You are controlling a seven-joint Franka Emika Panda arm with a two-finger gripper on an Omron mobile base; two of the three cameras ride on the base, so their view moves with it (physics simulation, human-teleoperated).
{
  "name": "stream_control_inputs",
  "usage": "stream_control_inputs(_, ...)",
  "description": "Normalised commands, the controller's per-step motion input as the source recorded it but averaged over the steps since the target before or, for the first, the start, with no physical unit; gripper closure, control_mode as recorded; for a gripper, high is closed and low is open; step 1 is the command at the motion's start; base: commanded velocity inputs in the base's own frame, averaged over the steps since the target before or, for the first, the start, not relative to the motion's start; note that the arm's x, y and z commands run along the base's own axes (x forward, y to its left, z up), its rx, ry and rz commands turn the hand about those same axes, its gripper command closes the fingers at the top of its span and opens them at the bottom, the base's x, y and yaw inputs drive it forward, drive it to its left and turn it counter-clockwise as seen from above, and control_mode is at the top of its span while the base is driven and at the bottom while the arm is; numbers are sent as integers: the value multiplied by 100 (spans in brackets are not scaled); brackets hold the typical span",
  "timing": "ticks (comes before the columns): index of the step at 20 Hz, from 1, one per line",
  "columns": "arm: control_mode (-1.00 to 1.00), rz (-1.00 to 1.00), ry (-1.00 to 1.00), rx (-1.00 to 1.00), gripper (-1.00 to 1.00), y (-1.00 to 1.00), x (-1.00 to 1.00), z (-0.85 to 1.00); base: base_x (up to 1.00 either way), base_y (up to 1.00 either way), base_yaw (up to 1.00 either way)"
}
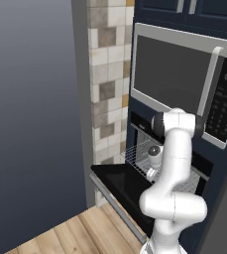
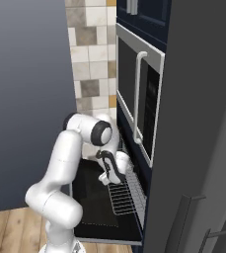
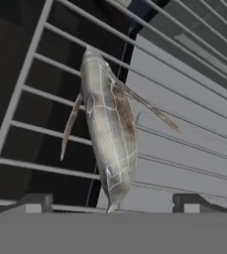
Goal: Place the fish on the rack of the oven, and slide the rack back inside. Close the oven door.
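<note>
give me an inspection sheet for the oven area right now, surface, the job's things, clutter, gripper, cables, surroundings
Surface: wide black glossy oven door is folded down flat, serving as a shelf below the rack.
Job's things: small slim grey-silver fish lies on the flat grid of thin silver wires, the rack, which is pulled out over the door; the dark oven cavity is open behind it.
Clutter: nothing seen.
Gripper: two-finger gripper open, tips standing either side of the fish's near end, not clamped on it.
Cables: nothing seen.
Surroundings: silver-framed microwave with keypad above the oven, beige and grey tiled wall to its left, wooden plank floor.
</note>
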Motion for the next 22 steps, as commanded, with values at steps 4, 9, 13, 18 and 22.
stream_control_inputs(4, -100, 0, 0, 1, -100, 9, -44, 39, 0, 0, 0)
stream_control_inputs(9, -100, -2, -3, 14, -100, 49, -58, 40, 0, 0, 0)
stream_control_inputs(13, -100, -6, -13, 23, -100, 55, -38, 31, 0, 0, 0)
stream_control_inputs(18, -100, -11, -1, 18, -100, 47, -6, 0, 0, 0, 0)
stream_control_inputs(22, -100, 1, 0, 2, -100, 16, 0, 5, 0, 0, 0)
